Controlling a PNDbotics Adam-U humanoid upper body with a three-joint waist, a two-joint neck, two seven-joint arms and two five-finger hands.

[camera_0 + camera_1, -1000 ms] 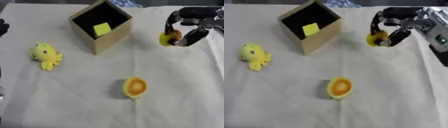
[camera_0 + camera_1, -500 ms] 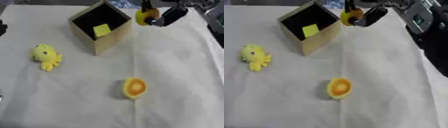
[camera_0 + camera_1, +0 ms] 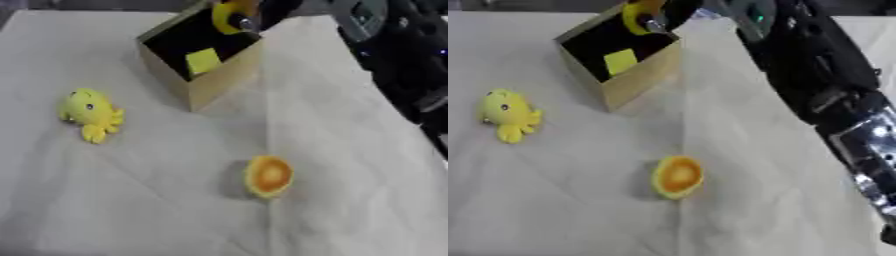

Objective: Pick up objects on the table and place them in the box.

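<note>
Cloth (image 3: pixel 350 200), pale and creased, covered the whole table and carried everything else. Right arm (image 3: pixel 815 75), black with a grey panel near its upper end, ran from the 4 o'clock edge up toward 12 o'clock, crossing the right half of the right eye view. Box (image 3: pixel 214 82), tan cardboard with a dark inside, stood open at about 11 o'clock from the middle of the cloth, one corner turned toward the camera. A yellow block (image 3: pixel 203 61) lay inside the box against its near wall.

Right hand (image 3: pixel 267 10) was over the far rim of the box at 12 o'clock, dark and blurred; its fingers were curled round a round yellow-and-orange fruit, which hung at the rim above the box opening. Whether that object touched the rim could not be told.

Yellow toy octopus (image 3: pixel 90 112) lay on the cloth at 9 o'clock, well apart from the box, a dark eye visible on its head and its legs pointing toward the near edge. Orange half (image 3: pixel 267 176), cut face showing with a paler rind around it, lay near the middle of the cloth at roughly 6 o'clock from the box, apart from the other things, with a soft shadow on its left side.

Left hand showed in neither view.
</note>
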